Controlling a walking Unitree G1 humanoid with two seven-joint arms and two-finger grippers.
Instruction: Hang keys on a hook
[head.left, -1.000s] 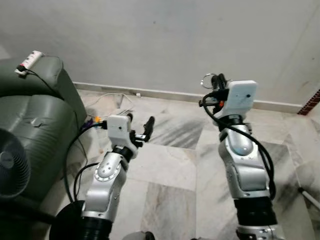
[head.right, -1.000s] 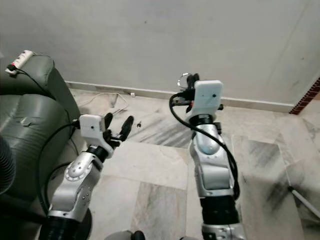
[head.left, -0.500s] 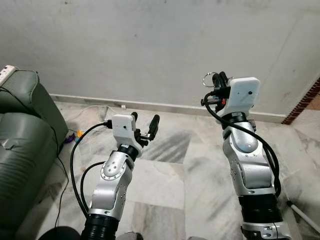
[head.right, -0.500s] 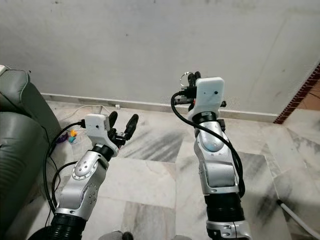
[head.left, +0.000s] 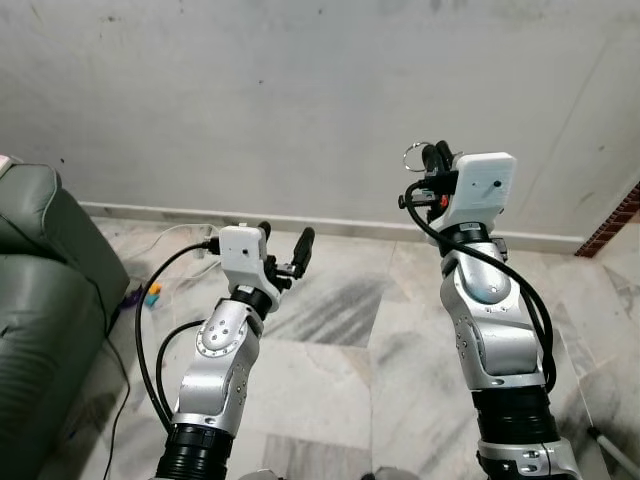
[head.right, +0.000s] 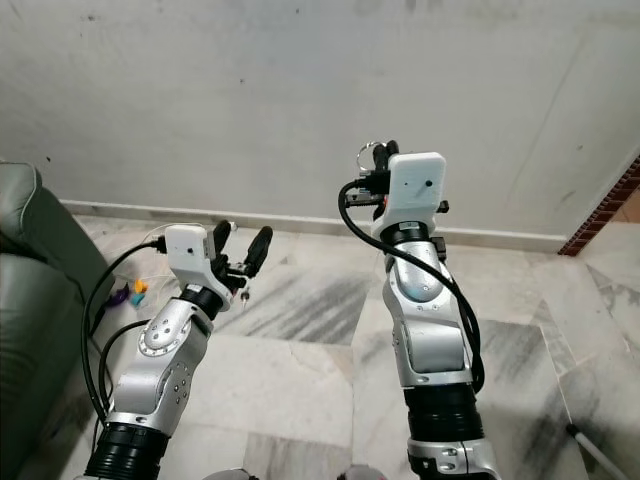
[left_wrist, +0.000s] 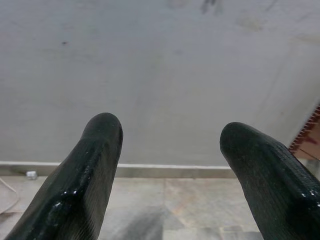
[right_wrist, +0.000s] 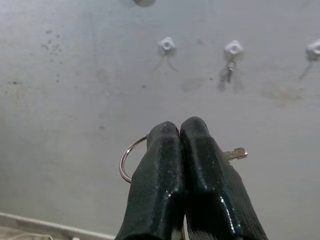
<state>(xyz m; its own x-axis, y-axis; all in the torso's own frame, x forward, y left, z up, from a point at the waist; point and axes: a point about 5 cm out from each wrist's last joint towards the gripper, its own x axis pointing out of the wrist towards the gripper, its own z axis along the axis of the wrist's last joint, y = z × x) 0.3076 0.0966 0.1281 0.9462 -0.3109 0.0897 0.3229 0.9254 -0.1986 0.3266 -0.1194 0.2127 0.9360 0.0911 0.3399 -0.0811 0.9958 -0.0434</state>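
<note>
My right gripper (head.left: 435, 153) is raised in front of the grey wall, shut on a silver key ring (head.left: 414, 155). In the right wrist view the ring (right_wrist: 131, 160) sticks out on one side of the closed fingers (right_wrist: 165, 150) and a key tip (right_wrist: 236, 154) on the other. Beyond them, white hooks (right_wrist: 167, 46) are fixed in a row on the wall; one hook (right_wrist: 233, 50) has a small key hanging from it. My left gripper (head.left: 285, 233) is held lower, open and empty, facing the wall (left_wrist: 165, 65).
A green sofa (head.left: 40, 290) stands at the left, with cables and small coloured bits (head.left: 150, 295) on the marble floor beside it. A skirting board (head.left: 340, 222) runs along the wall. A red brick edge (head.left: 618, 212) shows at the right.
The camera has swung to the right, so the sofa and fan have slid off to the left. Both arms hold the same pose; the right gripper stays shut on the key ring.
</note>
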